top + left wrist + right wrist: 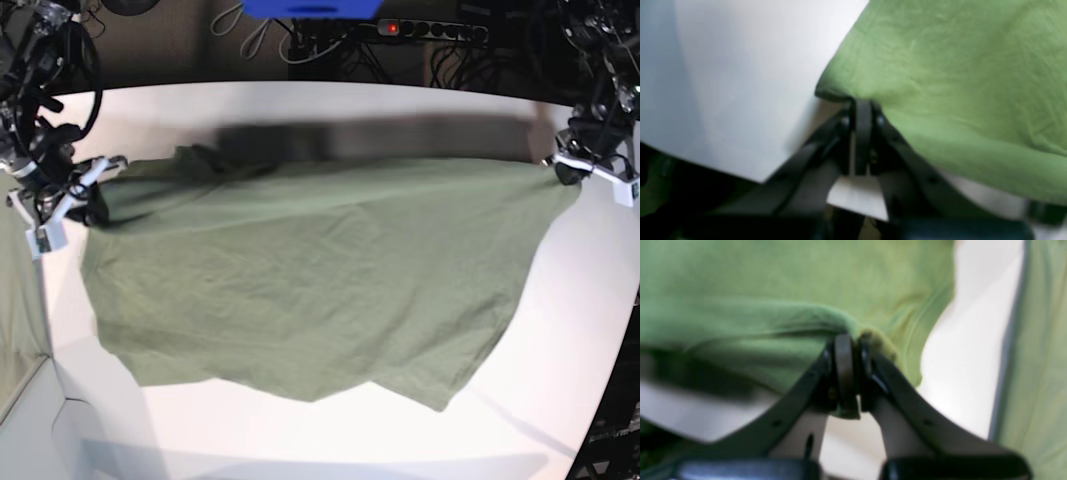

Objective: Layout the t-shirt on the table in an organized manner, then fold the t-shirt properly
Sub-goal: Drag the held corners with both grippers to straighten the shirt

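Both pincers clamped on t-shirt (pixel 300 270) corners: left pincer (pixel 863 103), right pincer (pixel 848 340). Shirt stretched between them over table (pixel 560 330).

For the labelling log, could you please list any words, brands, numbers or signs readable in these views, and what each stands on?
None can be read.
t-shirt: plain olive cloth, no print showing in any view.
table: bare white, no markings.
left gripper and right gripper: black, no label visible.

Left gripper (pixel 863 110), right gripper (pixel 844 346): jaws clamped (arms spread wide apart).
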Available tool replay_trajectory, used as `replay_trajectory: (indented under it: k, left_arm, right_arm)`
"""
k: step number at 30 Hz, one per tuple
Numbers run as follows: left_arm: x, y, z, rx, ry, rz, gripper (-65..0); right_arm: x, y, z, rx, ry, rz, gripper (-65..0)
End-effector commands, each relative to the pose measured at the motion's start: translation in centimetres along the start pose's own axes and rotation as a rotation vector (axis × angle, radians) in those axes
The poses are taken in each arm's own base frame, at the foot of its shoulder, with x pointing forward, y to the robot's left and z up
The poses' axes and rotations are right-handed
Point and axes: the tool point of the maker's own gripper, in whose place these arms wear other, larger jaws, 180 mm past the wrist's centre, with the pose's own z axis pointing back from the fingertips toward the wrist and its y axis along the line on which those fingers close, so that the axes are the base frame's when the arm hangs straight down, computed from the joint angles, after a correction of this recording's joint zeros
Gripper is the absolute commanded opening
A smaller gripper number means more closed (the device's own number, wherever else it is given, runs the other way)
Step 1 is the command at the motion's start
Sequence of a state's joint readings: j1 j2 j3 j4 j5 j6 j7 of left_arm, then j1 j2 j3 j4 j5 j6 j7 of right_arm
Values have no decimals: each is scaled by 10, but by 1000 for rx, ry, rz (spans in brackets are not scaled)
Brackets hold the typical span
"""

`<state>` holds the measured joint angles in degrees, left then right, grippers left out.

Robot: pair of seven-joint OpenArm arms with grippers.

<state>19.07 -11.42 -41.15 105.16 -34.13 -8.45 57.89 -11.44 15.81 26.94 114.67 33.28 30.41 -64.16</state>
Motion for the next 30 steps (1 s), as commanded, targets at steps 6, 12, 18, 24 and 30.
replay_trajectory:
  k: [6,12,18,24,30]
  left_arm:
    - [-7,11,7,29,11,-22,-650]
    - [-28,23,-1,47,73,19,-650]
    - [-51,34,-5,64,137,55,-649]
    - [-65,29,-8,52,178,40,-469]
    - [-64,31,-4,55,168,41,-316]
  right_arm:
    - [-6,13,-12,60,20,12,-650]
    - [-27,14,-34,102,57,-60,-650]
    - [-37,24,-38,133,90,-53,-601]
    - [-37,28,-30,132,81,-36,-469]
    - [-24,13,-12,66,30,-21,-470]
